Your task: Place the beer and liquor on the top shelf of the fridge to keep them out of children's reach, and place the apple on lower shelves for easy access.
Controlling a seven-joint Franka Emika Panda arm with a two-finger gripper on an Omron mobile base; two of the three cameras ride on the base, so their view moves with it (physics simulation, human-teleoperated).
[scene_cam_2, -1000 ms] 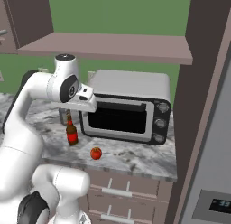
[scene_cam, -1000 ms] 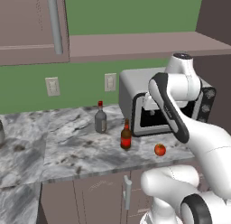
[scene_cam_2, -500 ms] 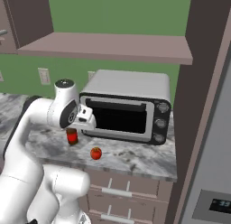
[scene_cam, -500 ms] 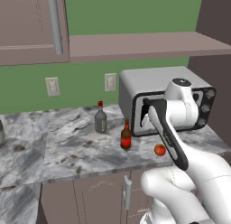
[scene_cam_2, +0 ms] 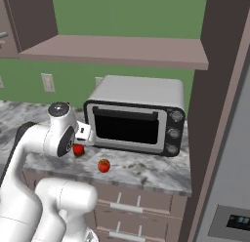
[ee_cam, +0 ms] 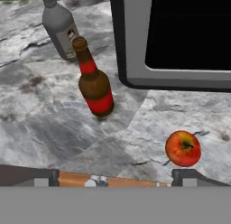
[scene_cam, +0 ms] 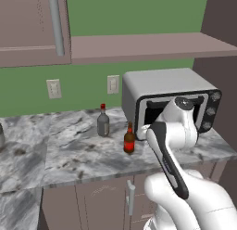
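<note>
**Gripper lowered toward the counter, nothing held**

The gripper, jaws spread wide and empty, has been brought down from microwave height over the last second. In the hand view, the apple sits lower right, the beer centre-left, the liquor upper left; no item has been picked up yet.

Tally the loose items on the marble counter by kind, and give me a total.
Bottles: 2, the beer and the liquor
Fruit: 1, the apple
Total: 3
</note>
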